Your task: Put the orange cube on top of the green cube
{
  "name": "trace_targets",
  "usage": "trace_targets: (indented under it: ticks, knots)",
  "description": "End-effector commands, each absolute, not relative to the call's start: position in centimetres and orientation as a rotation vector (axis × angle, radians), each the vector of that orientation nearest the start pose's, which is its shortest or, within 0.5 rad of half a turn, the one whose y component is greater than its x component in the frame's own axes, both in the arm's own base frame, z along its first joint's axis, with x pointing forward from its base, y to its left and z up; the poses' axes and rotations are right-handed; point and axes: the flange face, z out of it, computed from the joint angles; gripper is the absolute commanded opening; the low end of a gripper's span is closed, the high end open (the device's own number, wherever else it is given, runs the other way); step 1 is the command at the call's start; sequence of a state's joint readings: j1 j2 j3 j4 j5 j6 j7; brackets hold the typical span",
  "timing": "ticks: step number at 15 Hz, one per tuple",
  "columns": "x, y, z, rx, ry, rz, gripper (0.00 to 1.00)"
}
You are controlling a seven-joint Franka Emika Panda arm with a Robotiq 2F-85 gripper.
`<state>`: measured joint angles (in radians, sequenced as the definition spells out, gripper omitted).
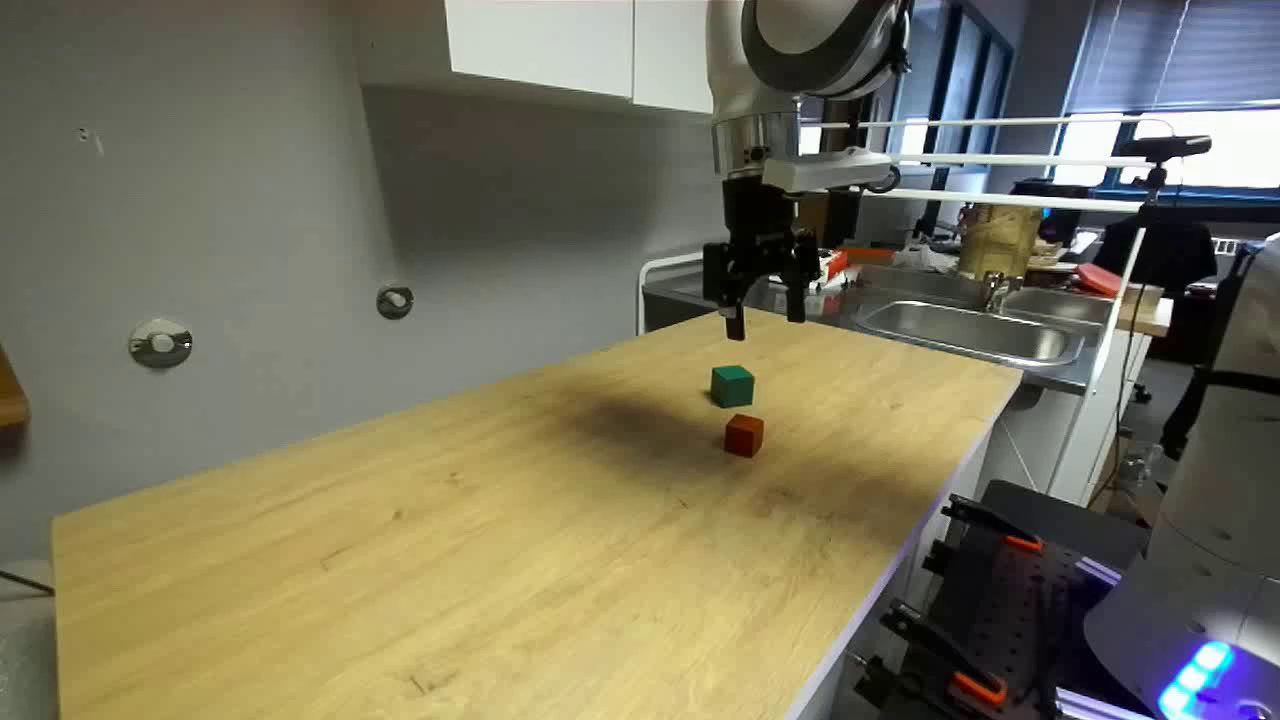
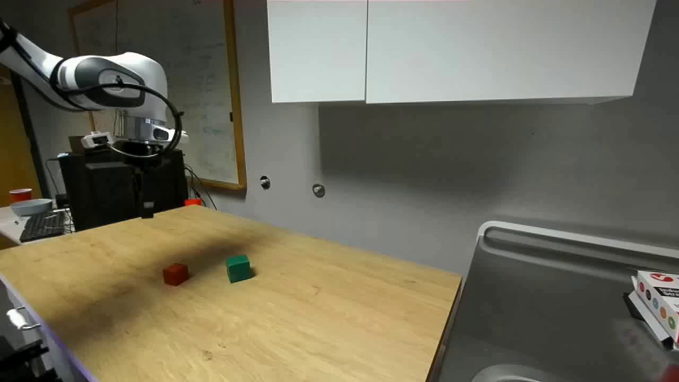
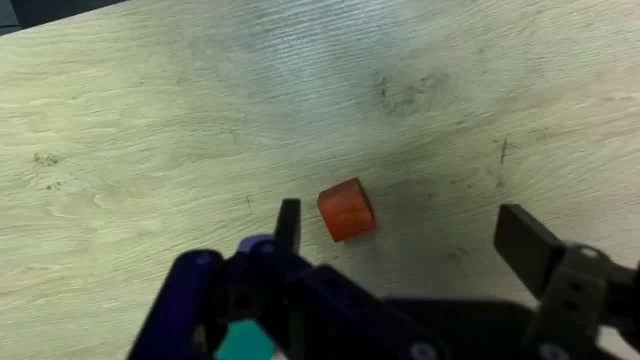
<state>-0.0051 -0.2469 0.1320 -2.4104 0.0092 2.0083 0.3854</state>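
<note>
At the lower left of the wrist view, the green cube (image 3: pixel 244 342) is largely hidden behind the linkage of the tool (image 3: pixel 400 225); in both exterior views it is seen set flat on the wooden surface (image 1: pixel 450 560), with nothing stacked on it. If the tool were brought down too far that way, the green cube could be bumped. Since it is so poorly seen from the wrist, an off-centre placement could also be made later, and the upper cube tipped off.

To the right, one finger (image 3: pixel 288 222) is shown near the orange cube (image 3: pixel 346 212), which is rested on the surface, ungrasped, near the green one but apart from it. Its faces are turned at an angle to the fingers, so it might be caught by a corner, spun or gripped askew.

Farther right, the opposite finger (image 3: pixel 525 245) is placed well apart from it. The tool is thus spread wide, suspended above the surface, and nothing is held. Because the gaps on either side look uneven, the cube would probably be pushed aside by the nearer finger during closing, unless the tool is centred first.
</note>
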Motion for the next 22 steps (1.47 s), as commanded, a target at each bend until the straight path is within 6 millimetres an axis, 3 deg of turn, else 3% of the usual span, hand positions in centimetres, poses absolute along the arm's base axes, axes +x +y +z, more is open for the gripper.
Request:
trace_targets:
  ticks: [1,9,13,17,22]
  knots:
    - [43.5,5.6,39.4,-3.167,0.429,0.234,1.00]
    - [43.4,5.6,39.3,-3.172,0.434,0.225,1.00]
    - [43.6,4.4,38.2,-3.145,0.466,0.221,1.00]
    - [43.8,2.5,36.0,-3.104,0.462,0.145,1.00]
    - [44.5,0.0,31.4,-3.069,0.492,0.139,1.00]
